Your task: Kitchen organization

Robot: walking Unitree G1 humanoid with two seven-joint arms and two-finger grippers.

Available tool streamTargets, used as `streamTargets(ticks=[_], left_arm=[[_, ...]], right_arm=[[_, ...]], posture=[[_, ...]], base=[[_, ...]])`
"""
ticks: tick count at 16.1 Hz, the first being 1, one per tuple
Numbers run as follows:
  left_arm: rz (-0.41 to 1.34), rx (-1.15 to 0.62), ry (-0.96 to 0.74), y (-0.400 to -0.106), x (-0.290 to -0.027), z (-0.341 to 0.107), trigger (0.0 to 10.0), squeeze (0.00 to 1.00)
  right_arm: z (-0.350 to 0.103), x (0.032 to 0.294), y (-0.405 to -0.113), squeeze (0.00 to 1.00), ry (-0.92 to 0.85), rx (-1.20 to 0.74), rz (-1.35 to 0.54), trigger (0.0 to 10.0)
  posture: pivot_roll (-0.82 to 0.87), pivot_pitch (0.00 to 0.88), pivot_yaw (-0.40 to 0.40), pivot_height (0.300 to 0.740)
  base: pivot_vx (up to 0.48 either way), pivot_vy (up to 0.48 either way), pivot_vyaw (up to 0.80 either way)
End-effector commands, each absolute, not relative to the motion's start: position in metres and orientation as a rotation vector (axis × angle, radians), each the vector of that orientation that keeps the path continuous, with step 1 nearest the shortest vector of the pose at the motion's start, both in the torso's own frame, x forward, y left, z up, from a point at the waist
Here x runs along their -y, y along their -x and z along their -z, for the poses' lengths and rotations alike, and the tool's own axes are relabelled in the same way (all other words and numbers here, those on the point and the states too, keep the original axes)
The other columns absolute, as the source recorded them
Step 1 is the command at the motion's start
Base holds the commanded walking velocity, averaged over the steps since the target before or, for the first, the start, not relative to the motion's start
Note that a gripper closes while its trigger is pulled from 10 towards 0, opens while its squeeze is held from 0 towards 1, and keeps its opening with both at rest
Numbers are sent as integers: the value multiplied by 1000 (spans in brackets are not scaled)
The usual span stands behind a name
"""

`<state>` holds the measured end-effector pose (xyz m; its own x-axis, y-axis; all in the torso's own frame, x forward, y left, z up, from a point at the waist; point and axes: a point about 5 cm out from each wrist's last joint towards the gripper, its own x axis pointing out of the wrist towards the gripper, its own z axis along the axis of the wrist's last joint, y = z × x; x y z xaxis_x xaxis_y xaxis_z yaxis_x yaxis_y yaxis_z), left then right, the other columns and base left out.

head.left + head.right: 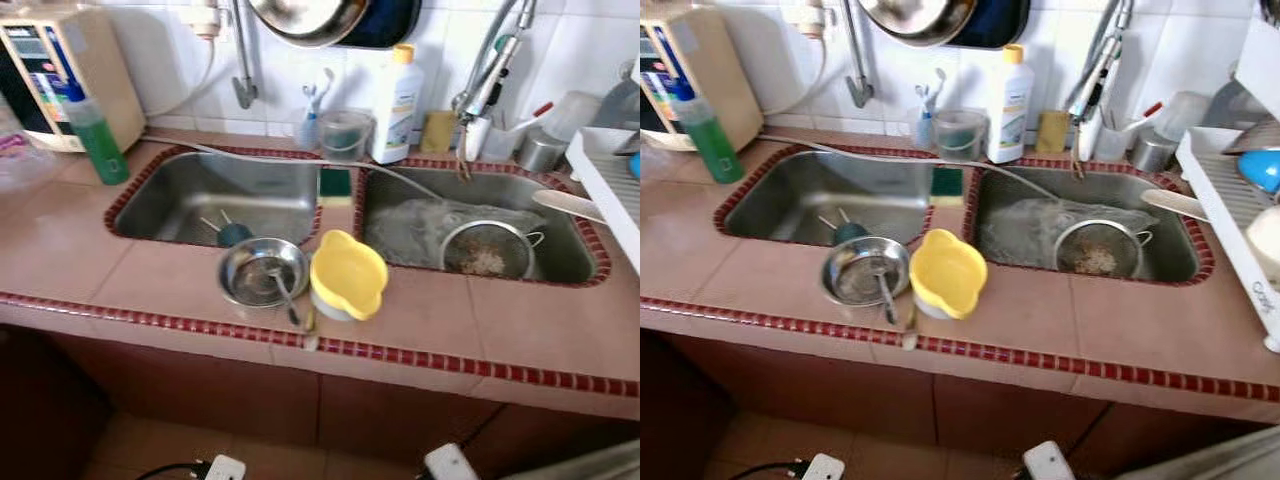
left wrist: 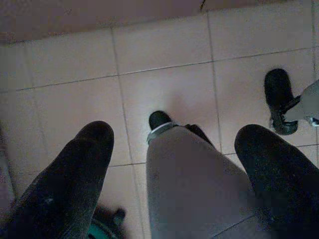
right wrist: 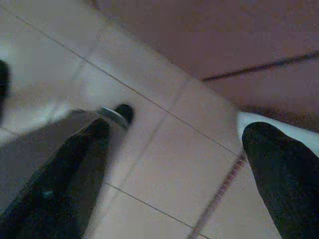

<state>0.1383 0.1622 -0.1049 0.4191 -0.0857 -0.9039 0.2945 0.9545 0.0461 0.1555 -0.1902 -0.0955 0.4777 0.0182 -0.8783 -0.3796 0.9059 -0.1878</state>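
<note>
A yellow cup [image 1: 347, 274] stands on the tiled counter [image 1: 520, 325] between two steel sinks [image 1: 215, 197], just beside one steel bowl [image 1: 263, 272] holding a fork [image 1: 284, 296]. One strainer [image 1: 487, 249] sits in the right sink. Both arms hang down over the floor tiles [image 2: 164, 50]: the left gripper [image 2: 172, 164] and the right gripper [image 3: 174, 164] each have fingers spread wide, holding nothing. One green bottle [image 1: 95, 130] and one white bottle [image 1: 397, 105] stand by the white-tiled wall.
</note>
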Motion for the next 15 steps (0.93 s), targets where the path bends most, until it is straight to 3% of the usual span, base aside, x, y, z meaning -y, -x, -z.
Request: streamTargets(ticks=[1,15], left_arm=[[235,-1129,-211,-136,-164,106,10000,0],[246,-1132,-229,-135,-165,106,10000,0]], right_arm=[[96,191,-153,0,392,-1057,-248,10000],[94,193,-159,0,401,-1039,-261,10000]], posture=[[-127,0,22,740],[-126,0,17,740]], base=[[0,0,0],[0,0,0]])
